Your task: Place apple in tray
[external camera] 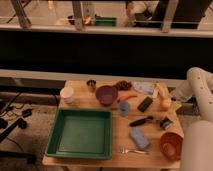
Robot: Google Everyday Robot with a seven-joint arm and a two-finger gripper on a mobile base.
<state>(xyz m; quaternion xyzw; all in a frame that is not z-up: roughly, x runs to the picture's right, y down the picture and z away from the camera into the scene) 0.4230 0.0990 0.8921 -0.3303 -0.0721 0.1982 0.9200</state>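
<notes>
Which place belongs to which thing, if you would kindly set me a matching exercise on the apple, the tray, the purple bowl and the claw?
Things:
1. apple
2. green tray
3. purple bowl
4. claw

Places:
A. near left part of the table
B. far middle of the table, beside the carrot
C. at the end of the white arm, over the table's right edge, close to the apple
D. on the table near its right edge, outside the tray

Pairs: 1-D, 2-A, 3-B, 4-C.
</notes>
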